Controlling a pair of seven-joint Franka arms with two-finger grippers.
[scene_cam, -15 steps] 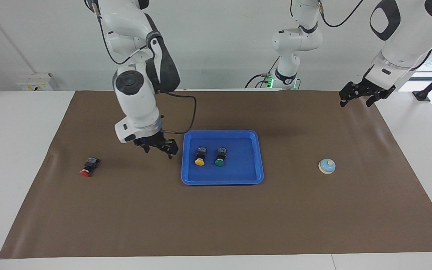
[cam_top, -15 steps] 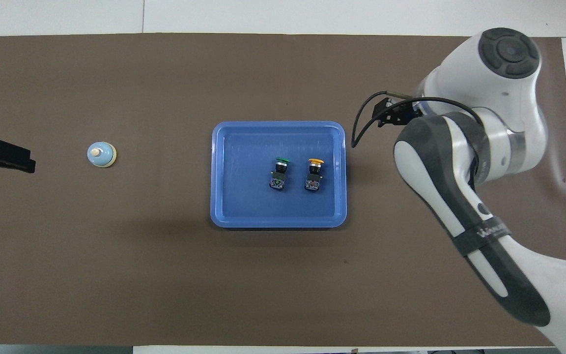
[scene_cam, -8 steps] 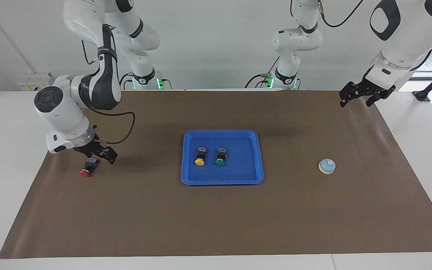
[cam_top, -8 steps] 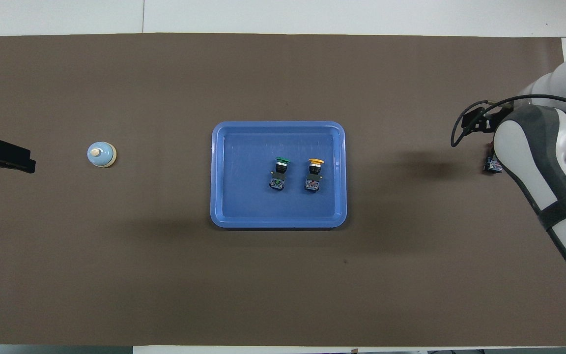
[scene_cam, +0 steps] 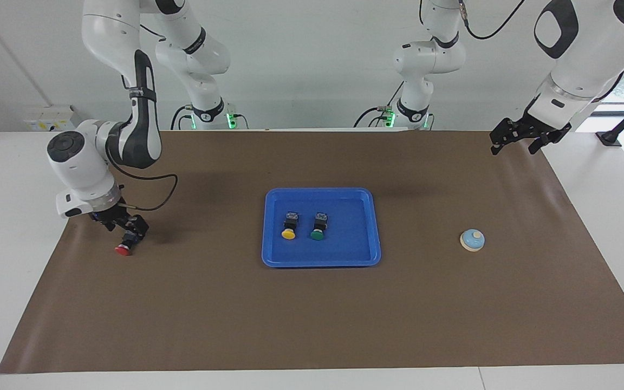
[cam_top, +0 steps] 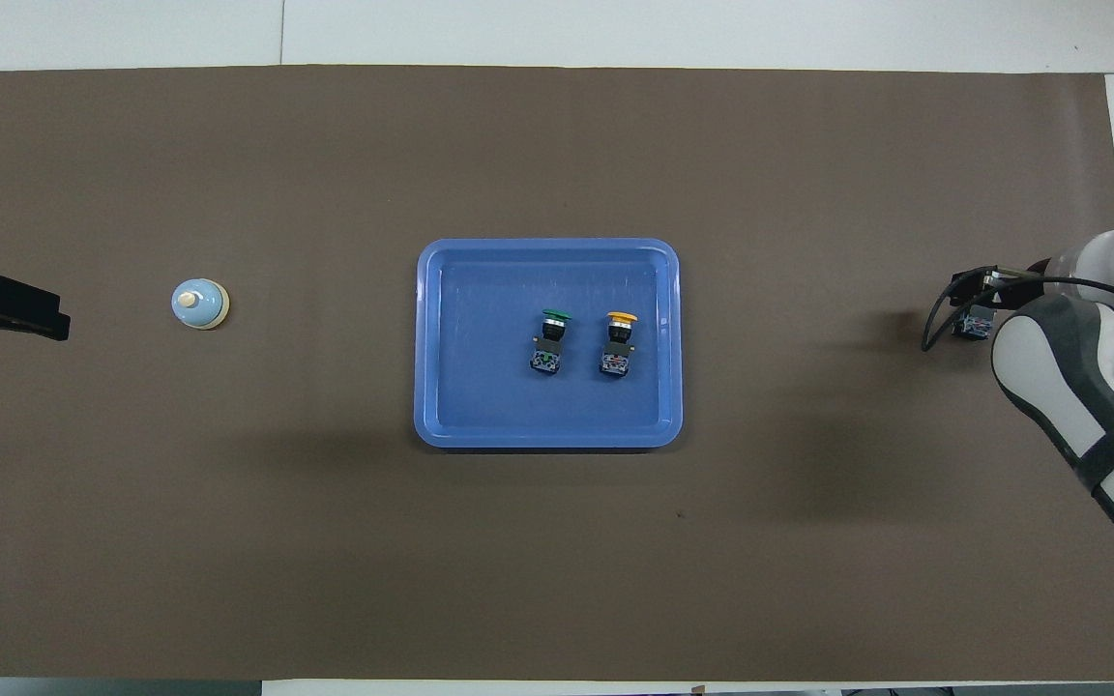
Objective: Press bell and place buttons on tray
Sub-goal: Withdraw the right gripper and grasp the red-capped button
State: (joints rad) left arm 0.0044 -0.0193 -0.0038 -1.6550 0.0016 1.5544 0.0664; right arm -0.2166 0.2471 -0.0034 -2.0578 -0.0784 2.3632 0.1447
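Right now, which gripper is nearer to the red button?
Right. The right gripper is down at the red button, open around its black body. The left gripper waits above the mat's side edge at the left arm's end.

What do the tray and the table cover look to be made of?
The tray looks like glossy moulded plastic: even bright blue, rounded corners, soft sheen. The table cover looks like matte brown paper or thin sheet, with faint ripples at its edges; which one is unclear.

A brown mat covers most of the white table; pale wall above
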